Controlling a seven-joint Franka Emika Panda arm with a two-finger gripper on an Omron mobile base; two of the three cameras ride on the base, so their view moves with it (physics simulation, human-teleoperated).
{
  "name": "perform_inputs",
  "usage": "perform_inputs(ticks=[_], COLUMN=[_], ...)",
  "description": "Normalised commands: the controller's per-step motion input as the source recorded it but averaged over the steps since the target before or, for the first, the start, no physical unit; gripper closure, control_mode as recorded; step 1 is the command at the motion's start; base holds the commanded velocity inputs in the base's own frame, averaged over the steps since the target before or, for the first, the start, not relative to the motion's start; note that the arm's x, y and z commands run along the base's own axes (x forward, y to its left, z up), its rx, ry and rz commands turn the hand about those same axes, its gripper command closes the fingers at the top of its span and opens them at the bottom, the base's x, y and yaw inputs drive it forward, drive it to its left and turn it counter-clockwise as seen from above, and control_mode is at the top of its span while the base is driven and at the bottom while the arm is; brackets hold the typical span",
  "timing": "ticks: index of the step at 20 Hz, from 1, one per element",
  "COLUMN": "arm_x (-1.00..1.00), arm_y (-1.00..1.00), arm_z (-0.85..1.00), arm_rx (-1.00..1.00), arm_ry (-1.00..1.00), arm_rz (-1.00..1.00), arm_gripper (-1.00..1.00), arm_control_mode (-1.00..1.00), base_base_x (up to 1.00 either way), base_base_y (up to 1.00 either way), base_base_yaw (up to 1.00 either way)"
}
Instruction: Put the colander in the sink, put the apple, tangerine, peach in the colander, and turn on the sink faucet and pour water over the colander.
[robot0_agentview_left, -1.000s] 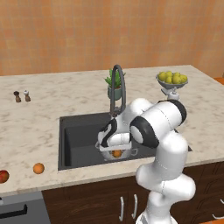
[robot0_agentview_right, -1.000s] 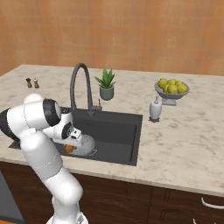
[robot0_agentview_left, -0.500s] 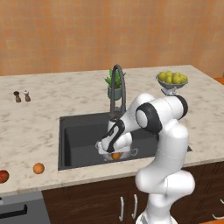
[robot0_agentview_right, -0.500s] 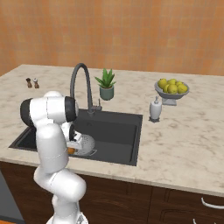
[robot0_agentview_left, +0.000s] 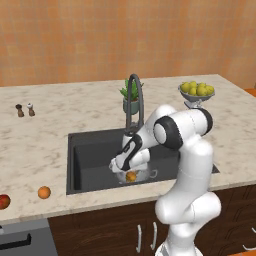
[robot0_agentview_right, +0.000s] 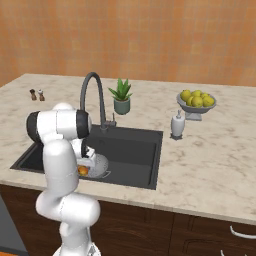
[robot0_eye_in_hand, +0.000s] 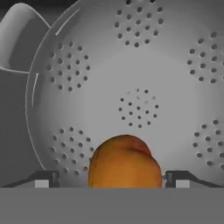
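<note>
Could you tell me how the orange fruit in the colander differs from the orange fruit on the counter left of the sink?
The peach lies inside the colander in the sink, between the open gripper tips; the tangerine sits alone on the counter near the apple. The peach is creased with a reddish blush; the tangerine looks smooth and evenly orange. Both are small, roundish and orange.

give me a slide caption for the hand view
Open gripper over the peach lying in the colander.
</note>
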Motion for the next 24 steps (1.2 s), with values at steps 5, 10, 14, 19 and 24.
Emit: perform_inputs(ticks=[5, 10, 14, 19, 24], arm_x=[-0.43, -0.82, -0.35, -0.35, -0.36], arm_y=[0.02, 0.05, 0.09, 0.26, 0.46], arm_z=[0.37, 0.74, 1.00, 0.83, 0.62], arm_rx=[-0.01, 0.00, 0.00, 0.00, 0.00], arm_ry=[-0.14, -0.05, 0.00, 0.01, 0.00], arm_rz=[0.00, 0.00, 0.00, 0.00, 0.00], arm_gripper=[-1.00, -1.00, -1.00, -1.00, -1.00], arm_control_mode=[-1.00, -1.00, -1.00, -1.00, -1.00], base_base_x=[0.00, 0.00, 0.00, 0.00, 0.00], base_base_y=[0.00, 0.00, 0.00, 0.00, 0.00], base_base_yaw=[0.00, 0.00, 0.00, 0.00, 0.00])
